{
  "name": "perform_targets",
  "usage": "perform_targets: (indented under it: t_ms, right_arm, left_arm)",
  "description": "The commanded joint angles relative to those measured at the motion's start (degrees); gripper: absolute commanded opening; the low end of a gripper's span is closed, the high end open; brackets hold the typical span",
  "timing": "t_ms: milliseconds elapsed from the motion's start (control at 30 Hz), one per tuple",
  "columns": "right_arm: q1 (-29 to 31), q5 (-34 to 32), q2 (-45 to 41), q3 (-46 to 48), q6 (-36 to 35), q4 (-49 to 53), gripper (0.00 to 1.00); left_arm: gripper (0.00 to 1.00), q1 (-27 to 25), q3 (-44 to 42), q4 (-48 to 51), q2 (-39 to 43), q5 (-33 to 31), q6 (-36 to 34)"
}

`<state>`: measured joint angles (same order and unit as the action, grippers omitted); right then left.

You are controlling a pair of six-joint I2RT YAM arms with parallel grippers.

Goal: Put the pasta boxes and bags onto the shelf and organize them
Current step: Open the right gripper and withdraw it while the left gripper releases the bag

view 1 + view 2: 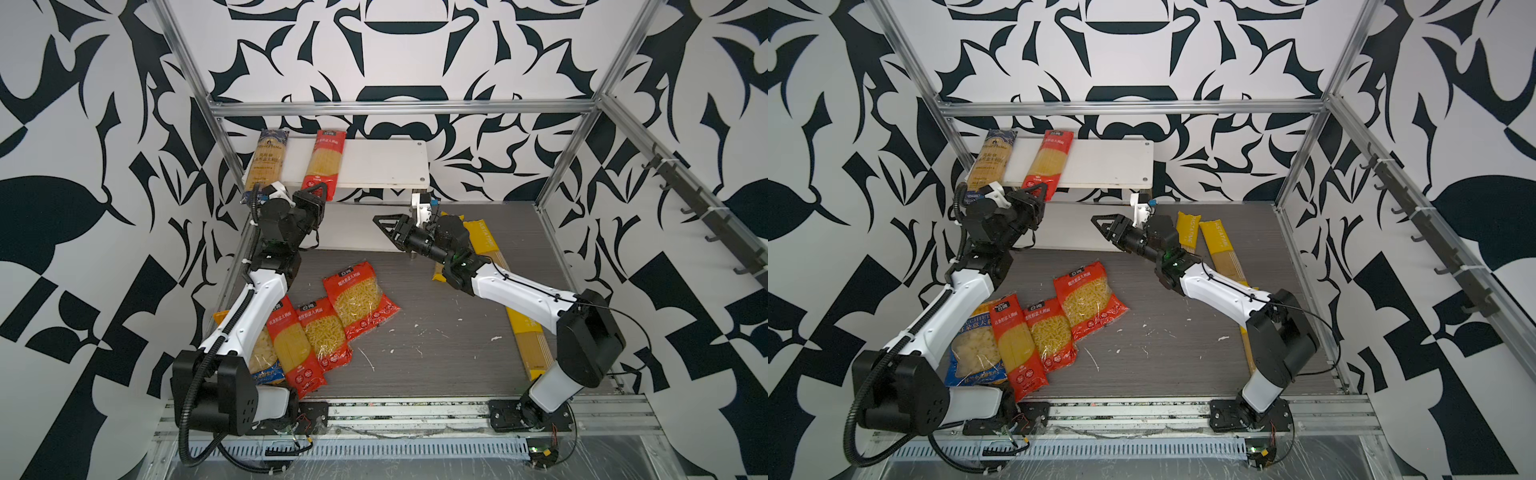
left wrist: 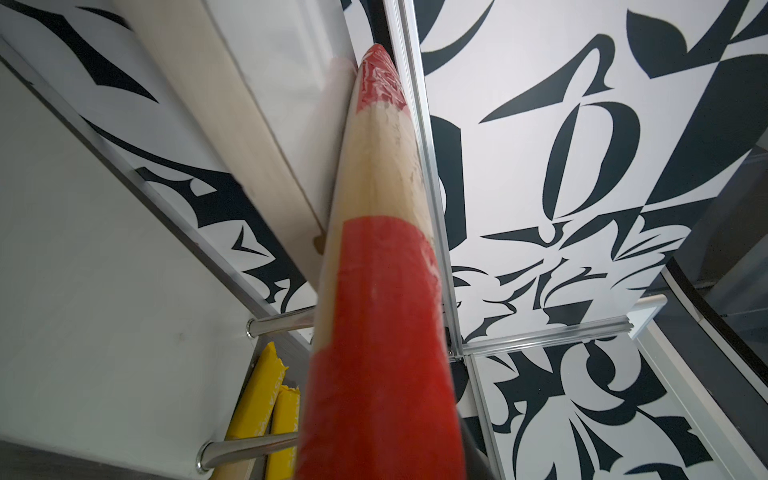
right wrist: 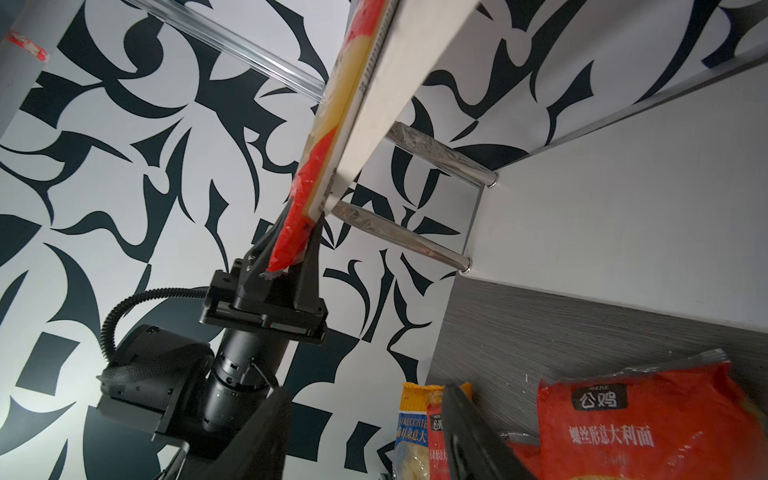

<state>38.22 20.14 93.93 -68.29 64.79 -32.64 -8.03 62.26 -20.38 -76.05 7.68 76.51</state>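
1. Right at the left gripper (image 1: 318, 192), the jaws are clamped on the near end of a long red packet (image 1: 324, 160); the right wrist view shows that end pinched between the two black fingers (image 3: 309, 253).
2. From that grip the packet runs straight away from the gripper across the upper board (image 1: 382, 162) of the shelf (image 1: 1108, 164), lying flat, with its held end hanging past the front edge.
3. Just beside it, on the side away from the right gripper, a dark-blue packet (image 1: 268, 162) lies on the same board, and its near end also overhangs, above the left arm's wrist.
4. The right gripper (image 1: 379, 222) hangs with its jaws parted and nothing between them, in front of the lower board (image 1: 353, 226) and well apart from the held packet.
5. Behind the right gripper, partly under its arm, long yellow packets (image 1: 1219, 245) lie on the table (image 1: 436, 353).
6. Back towards the left arm's base, two short red packets (image 1: 357, 299), a second long red packet (image 1: 293, 345) and a blue-orange packet (image 1: 973, 349) lie side by side on the table.
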Motion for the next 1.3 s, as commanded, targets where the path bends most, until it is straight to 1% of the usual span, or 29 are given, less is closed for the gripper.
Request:
perform_targets:
  t_ms: [0,100,167,367,467,600,667,700,833,933,967,1033,1167,1267]
  right_arm:
    - [-0.64,1.64,-2.27,0.66,0.55,-5.14,0.61]
    - [-1.20,2.29,-2.04,1.39,1.21,-6.23,0.61]
    - [-1.48,2.70,-1.76,1.65,1.56,-7.01,0.61]
    - [-1.65,3.28,-1.03,2.17,2.87,-8.75,0.61]
    - [-1.65,3.35,-1.20,2.86,2.97,-8.95,0.61]
    - [-1.82,3.33,-1.56,3.41,2.84,-8.97,0.61]
    - [-1.83,3.23,-1.70,3.43,2.71,-8.78,0.61]
    - [-1.82,3.14,-1.71,3.43,2.71,-8.64,0.61]
    - [-1.78,3.24,-1.49,3.51,2.71,-8.15,0.60]
    - [-1.66,3.14,-1.23,3.69,2.71,-7.78,0.60]
    - [-1.49,3.15,-1.14,3.76,2.62,-7.79,0.60]
    - [-1.09,3.06,-0.82,3.73,2.32,-7.46,0.60]
    - [0.25,2.77,0.00,3.91,1.59,-6.67,0.60]
    - [1.56,2.26,0.70,4.26,0.76,-5.91,0.59]
  left_arm:
    - [0.00,3.38,-0.68,3.41,3.89,-3.04,-0.41]
    - [0.00,5.29,-1.07,4.97,5.86,-2.92,-0.58]
    - [0.00,5.69,-1.40,5.08,6.18,-3.02,-0.57]
    - [0.00,6.91,-1.36,4.55,5.33,-3.72,-0.76]
    - [0.00,7.64,0.04,4.03,3.66,-2.03,-0.75]
    - [0.05,7.60,1.53,3.55,0.94,-0.23,-0.75]
    - [0.10,7.68,1.50,3.42,0.72,0.13,-0.92]
    - [0.15,7.77,1.46,3.42,0.64,0.37,-1.01]
    - [0.40,8.03,0.90,3.34,1.51,2.08,-1.05]
    - [0.58,8.03,0.70,5.32,2.56,3.96,-2.41]
    - [0.63,8.03,0.64,6.71,4.83,4.69,-3.14]
    - [0.71,8.03,0.43,9.80,6.47,5.81,-4.26]
    - [0.79,7.48,-1.83,16.08,11.31,7.29,-7.18]
    - [0.81,5.43,-4.23,20.82,15.64,6.96,-10.42]
